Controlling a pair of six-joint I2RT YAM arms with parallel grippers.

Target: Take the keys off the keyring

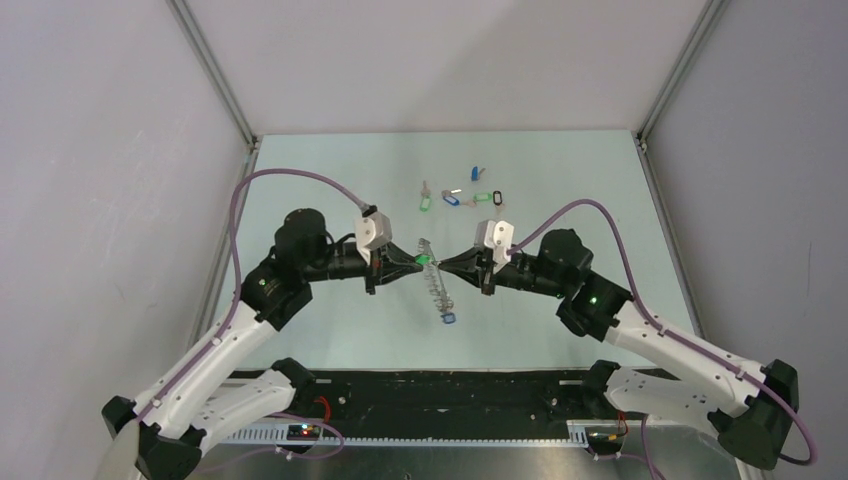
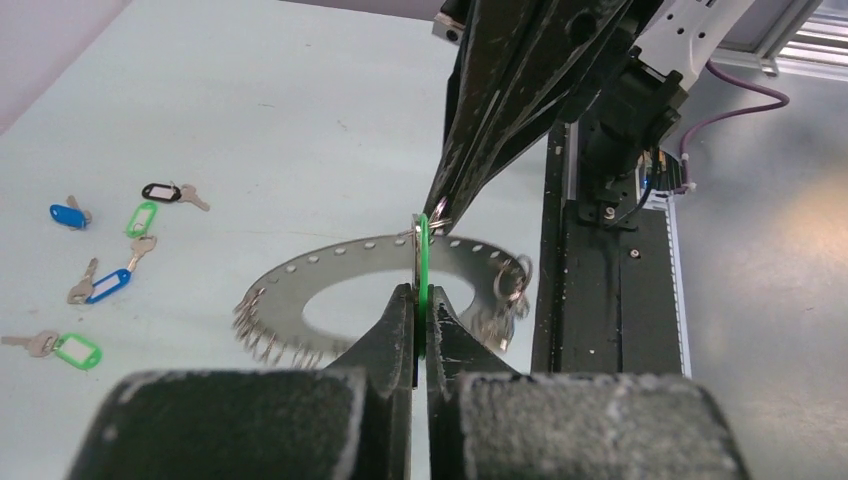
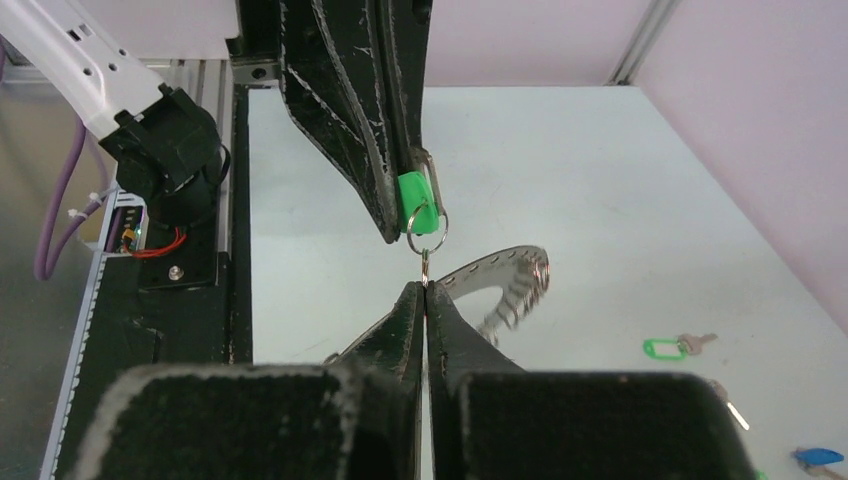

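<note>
The keyring [image 2: 300, 285], a flat grey disc with small wire rings along its rim, hangs tilted between my two grippers and shows almost edge-on from above [image 1: 436, 285]. A blue-tagged key [image 1: 448, 319] dangles at its near end. My left gripper [image 2: 421, 290] is shut on a green tag [image 2: 424, 250]. In the right wrist view that green tag [image 3: 415, 213] carries a small split ring [image 3: 427, 236]. My right gripper [image 3: 425, 288] is shut on a thin metal piece just below that split ring, at the keyring's rim [image 3: 505, 265]. What that piece is, I cannot tell.
Several loose keys with green [image 1: 423, 203], blue [image 1: 450, 197] and black [image 1: 497, 195] tags lie on the pale table behind the grippers. The black base rail [image 1: 440, 390] runs along the near edge. Grey walls close in the left, right and back.
</note>
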